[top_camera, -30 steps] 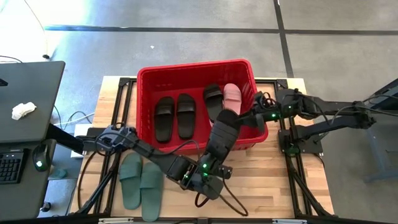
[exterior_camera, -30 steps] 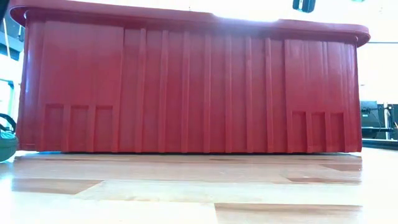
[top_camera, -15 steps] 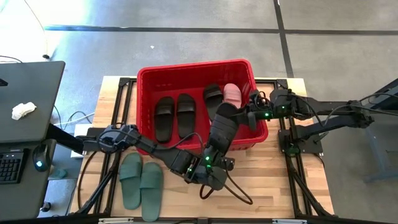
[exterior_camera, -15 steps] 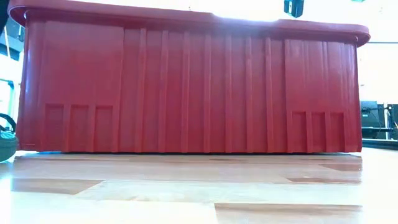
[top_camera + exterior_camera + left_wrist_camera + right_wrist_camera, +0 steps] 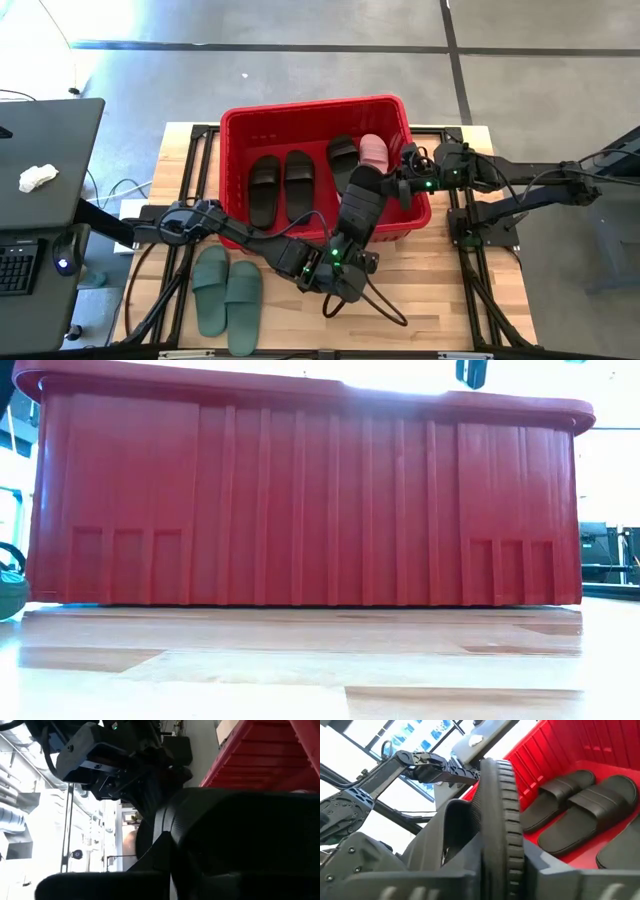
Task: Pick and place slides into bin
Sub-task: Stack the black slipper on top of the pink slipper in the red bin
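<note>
A: Between the two tools, a black slide (image 5: pixel 360 205) hangs tilted over the bin's (image 5: pixel 300 108) near rim; the left tool (image 5: pixel 343 262) is clamped together on its heel end, out over the desk (image 5: pixel 440 290).

B: And the right tool (image 5: pixel 400 185)?

A: It sits at the toe end, inside the bin's right corner; its wrist view shows the ribbed sole edge-on between its fingers, but I cannot tell whether they have bitten or stand apart.

B: So which step is this?

A: I judge it a two-armed placing, or a handover; the slide is partly past the rim, not yet down.

B: What lies beyond it?

A: Just past the right tool, a pink slide (image 5: pixel 373 150) and another black one (image 5: pixel 342 155); farther left of it, a black pair (image 5: pixel 282 187) flat on the bin floor; left of the left tool, the green pair (image 5: pixel 228 292) waits on the desk.

B: The next move?

A: Probably lower the toe into the gap beside the pink slide; the left tool should let go only once the slide rests or the right tool has it; then the green pair.
</note>
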Available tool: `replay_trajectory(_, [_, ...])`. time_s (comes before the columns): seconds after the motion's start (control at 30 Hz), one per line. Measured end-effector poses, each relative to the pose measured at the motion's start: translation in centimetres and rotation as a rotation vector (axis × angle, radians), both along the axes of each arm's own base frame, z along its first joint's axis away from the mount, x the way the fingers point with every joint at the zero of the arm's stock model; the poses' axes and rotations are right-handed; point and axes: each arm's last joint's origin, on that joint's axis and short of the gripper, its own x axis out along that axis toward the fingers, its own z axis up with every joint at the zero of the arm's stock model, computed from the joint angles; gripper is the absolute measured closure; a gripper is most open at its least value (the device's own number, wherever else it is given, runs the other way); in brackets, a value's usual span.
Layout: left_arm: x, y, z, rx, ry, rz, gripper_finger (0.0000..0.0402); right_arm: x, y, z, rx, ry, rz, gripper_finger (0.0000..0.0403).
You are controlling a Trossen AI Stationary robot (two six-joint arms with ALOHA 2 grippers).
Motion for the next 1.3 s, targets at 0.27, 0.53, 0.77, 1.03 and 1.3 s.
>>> replay_trajectory(0.27, [0.0, -0.1, -0.1, -0.008, 0.001, -0.014, 0.0349, 0.0, 0.0, 0.1, -0.045, -0.006, 0.009, 0.0376])
replay_trajectory(0.53, [-0.1, -0.9, 0.1, -0.051, -0.058, -0.040, 0.0264, 0.0, 0.0, 0.2, -0.088, -0.019, 0.027, 0.0387])
replay_trajectory(0.77, [-0.6, -1.5, 0.2, -0.003, -0.080, 0.031, 0.0181, 0.1, 0.0, 0.4, -0.102, -0.041, 0.015, 0.0387])
replay_trajectory(1.03, [-1.3, -3.5, 0.2, -0.003, -0.084, -0.007, 0.0142, -0.7, -0.6, 0.9, -0.127, -0.058, -0.011, 0.0387])
replay_trajectory(1.3, [-2.7, -6.2, 0.6, 0.032, -0.107, -0.002, 0.0154, -3.0, -1.9, 1.6, -0.211, 0.006, -0.053, 0.0387])
